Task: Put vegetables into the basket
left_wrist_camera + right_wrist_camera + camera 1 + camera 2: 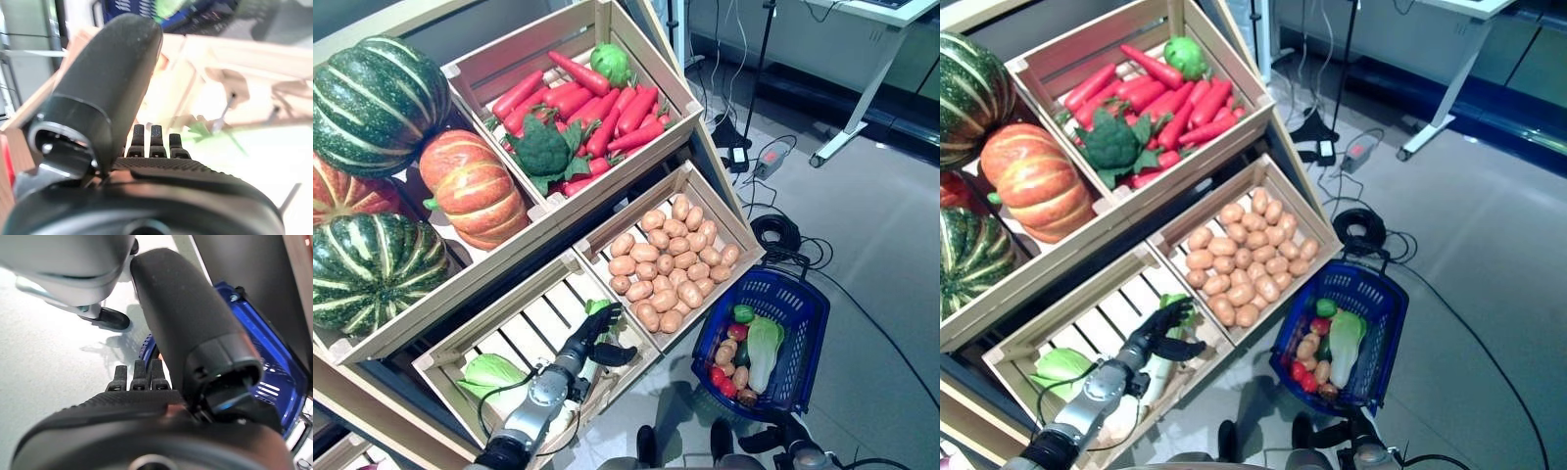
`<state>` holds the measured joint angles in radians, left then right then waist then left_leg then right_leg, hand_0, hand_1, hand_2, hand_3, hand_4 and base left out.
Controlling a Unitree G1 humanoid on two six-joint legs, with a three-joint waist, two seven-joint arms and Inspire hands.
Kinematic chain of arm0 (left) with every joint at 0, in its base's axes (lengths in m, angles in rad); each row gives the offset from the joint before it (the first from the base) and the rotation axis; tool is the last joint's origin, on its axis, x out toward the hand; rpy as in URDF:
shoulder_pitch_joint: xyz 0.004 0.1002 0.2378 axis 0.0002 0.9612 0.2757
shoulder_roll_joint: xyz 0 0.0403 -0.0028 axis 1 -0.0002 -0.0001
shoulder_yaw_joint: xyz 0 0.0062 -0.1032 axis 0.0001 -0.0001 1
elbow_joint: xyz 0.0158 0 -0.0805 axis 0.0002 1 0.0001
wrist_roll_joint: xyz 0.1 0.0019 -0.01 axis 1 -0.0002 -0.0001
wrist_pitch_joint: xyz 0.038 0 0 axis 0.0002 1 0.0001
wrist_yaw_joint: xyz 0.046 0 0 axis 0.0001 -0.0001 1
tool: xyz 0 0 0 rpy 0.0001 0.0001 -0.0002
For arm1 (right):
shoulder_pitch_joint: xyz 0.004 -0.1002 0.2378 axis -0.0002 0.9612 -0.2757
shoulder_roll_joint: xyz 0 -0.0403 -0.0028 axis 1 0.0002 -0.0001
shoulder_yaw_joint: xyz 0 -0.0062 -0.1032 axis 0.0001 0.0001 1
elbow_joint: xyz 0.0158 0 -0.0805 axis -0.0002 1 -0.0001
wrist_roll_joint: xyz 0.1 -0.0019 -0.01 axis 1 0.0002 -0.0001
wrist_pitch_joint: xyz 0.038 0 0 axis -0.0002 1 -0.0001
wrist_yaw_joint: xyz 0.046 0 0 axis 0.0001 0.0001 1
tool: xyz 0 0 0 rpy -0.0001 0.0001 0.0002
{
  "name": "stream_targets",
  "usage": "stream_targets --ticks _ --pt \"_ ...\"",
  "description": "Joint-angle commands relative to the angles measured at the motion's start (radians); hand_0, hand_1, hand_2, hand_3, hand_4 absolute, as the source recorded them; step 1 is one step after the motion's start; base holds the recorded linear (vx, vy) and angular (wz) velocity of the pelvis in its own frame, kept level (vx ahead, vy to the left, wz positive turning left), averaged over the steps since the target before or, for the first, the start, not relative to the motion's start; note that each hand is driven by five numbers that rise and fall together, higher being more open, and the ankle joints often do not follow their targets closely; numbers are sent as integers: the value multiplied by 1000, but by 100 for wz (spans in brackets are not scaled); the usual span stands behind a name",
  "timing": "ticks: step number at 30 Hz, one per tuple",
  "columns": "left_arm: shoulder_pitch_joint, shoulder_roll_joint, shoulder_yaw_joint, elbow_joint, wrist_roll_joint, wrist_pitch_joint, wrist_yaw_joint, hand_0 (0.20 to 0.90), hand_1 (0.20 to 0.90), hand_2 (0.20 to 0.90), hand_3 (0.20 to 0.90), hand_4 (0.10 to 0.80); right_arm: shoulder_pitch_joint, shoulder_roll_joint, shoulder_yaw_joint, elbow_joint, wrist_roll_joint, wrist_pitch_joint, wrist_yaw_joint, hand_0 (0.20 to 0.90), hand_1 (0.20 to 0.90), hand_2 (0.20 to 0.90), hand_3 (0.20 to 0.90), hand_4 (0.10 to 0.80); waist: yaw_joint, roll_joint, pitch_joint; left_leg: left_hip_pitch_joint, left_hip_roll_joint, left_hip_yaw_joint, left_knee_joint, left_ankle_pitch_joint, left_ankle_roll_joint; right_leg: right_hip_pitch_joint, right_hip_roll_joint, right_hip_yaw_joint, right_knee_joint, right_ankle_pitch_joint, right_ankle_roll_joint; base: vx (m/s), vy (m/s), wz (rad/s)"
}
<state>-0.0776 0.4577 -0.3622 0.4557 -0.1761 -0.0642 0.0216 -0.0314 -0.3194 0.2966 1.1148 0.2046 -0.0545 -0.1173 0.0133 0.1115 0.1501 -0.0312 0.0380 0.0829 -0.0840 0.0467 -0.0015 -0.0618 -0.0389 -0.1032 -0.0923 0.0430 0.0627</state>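
We see a white-stalked leafy vegetable (1163, 367) lying in the slatted lower-left crate (1018, 345), its long axis running from the near rail toward the potato crate (1285, 192), green leaves (1173, 303) at the far end. The left hand (1161, 333) reaches in over the leafy end, fingers extended, thumb spread sideways, grasping nothing. A cabbage (489, 373) lies beside the forearm. The blue basket (810, 323) on the floor holds a napa cabbage (763, 352), tomatoes and potatoes. The right hand (142, 382) shows straight fingers near the basket.
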Motion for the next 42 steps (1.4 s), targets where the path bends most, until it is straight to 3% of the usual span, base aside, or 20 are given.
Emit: stream_targets --ticks 1,8,17,24,28,32,37,42 --pt "-95 96 67 -65 -1 -33 83 900 900 900 900 800 -56 -9 14 -16 33 -64 1 900 900 900 900 800 19 -56 45 -103 17 -61 -3 42 -33 -42 -45 -41 49 16 -5 -103 -20 16" --pt "-128 168 59 -31 193 -44 207 900 900 900 900 800 -103 -40 22 -11 49 -95 12 900 900 900 900 800 37 -50 127 -178 16 -84 28 71 -49 -95 -39 -59 75 12 -22 -136 -30 8" --pt "-243 378 -53 -47 405 57 345 900 900 900 900 800 -207 -96 44 15 106 -143 9 900 900 900 900 800 56 -31 249 -357 -18 -115 169 69 -47 -237 -51 -81 180 5 -34 -123 -23 8" --pt "-246 433 -16 -59 507 99 520 900 900 900 900 800 -256 -107 45 -41 155 -162 -9 900 900 900 900 800 72 -30 302 -432 -38 -121 206 75 -40 -305 -55 -85 210 11 -35 -86 -23 9" --pt "-230 386 55 -41 430 82 649 900 900 900 900 800 -275 -90 51 -88 172 -153 -38 900 900 900 900 800 80 -40 322 -472 -51 -128 252 65 -38 -343 -55 -89 253 -4 -39 -64 -33 2" --pt "-247 280 103 -40 361 9 699 900 900 900 900 800 -287 -63 53 -115 174 -128 -66 900 900 900 900 800 81 -56 337 -514 -61 -135 306 55 -37 -377 -53 -93 295 -17 -43 -33 -37 10" --pt "-264 126 118 -75 164 -144 628 900 900 900 900 800 -303 -27 56 -132 169 -98 -96 900 900 900 900 800 79 -72 347 -527 -66 -137 308 56 -36 -385 -46 -91 293 -17 -44 -18 -41 7" --pt "-272 47 76 -145 83 -201 545 900 900 900 900 800 -332 -13 50 -126 173 -76 -109 900 900 900 900 800 82 -80 363 -527 -69 -142 305 59 -37 -381 -39 -96 286 -10 -46 -18 -43 -1"
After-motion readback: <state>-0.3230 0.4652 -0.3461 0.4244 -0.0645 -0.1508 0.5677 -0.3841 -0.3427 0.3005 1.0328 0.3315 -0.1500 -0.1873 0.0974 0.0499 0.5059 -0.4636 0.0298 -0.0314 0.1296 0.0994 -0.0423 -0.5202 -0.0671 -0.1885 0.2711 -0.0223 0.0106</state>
